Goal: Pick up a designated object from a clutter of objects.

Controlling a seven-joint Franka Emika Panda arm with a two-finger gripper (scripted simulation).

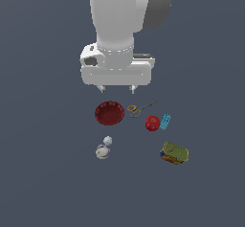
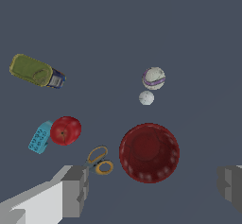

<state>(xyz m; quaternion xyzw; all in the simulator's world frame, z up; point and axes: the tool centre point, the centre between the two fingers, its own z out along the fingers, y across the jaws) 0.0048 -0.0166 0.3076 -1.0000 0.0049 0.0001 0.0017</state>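
The small glossy red apple point(image 1: 152, 123) lies on the grey floor, touching the cyan block point(image 1: 165, 121) on the exterior view's right; both show in the wrist view, apple point(image 2: 65, 130) and block point(image 2: 40, 137). My gripper point(image 1: 116, 89) hangs open and empty high above the clutter, over the far side of the dark-red fluted bowl point(image 1: 109, 113). In the wrist view its fingers point(image 2: 75, 190) stand wide apart, with the bowl point(image 2: 149, 152) between them. The orange-handled scissors point(image 1: 139, 109) lie between bowl and apple.
A yellow-green tin point(image 1: 174, 153) lies nearest on the exterior view's right, also in the wrist view point(image 2: 35, 71). A small white ball point(image 1: 107, 140) and a white rounded piece with a purple band point(image 1: 102, 151) lie near the bowl.
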